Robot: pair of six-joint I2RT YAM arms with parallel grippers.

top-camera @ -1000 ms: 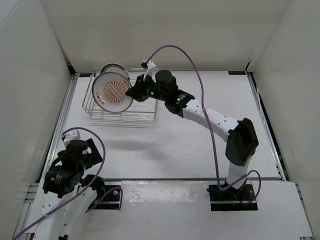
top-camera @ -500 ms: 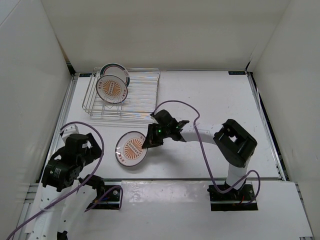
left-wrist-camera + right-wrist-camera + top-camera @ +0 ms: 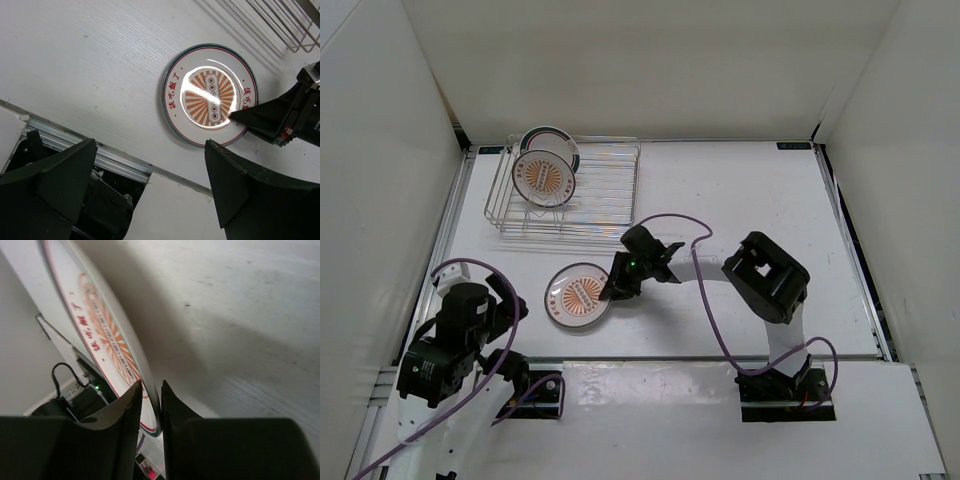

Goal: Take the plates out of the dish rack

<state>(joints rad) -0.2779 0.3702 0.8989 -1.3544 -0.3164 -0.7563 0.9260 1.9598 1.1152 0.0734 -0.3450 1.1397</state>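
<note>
An orange sunburst plate point(image 3: 577, 295) lies low over the table, in front of the dish rack point(image 3: 605, 190). My right gripper point(image 3: 613, 287) is opening at its right rim; the wrist view shows the rim point(image 3: 100, 335) between the two fingers point(image 3: 151, 385). The plate also shows in the left wrist view point(image 3: 209, 95). A second sunburst plate point(image 3: 543, 178) stands upright at the rack's left end. A dark-rimmed plate point(image 3: 552, 140) stands just behind it. My left gripper point(image 3: 150, 144) is open and empty, at the near left, short of the plate.
A metal rail and a raised white panel point(image 3: 720, 375) run along the table's near edge. White walls enclose the table on three sides. The right arm's purple cable point(image 3: 705, 300) loops over the table. A corner of the rack point(image 3: 285, 25) shows in the left wrist view.
My right gripper carried the sunburst plate from above the rack down to the table at front left, then a little further left. The left arm shifted slightly.
</note>
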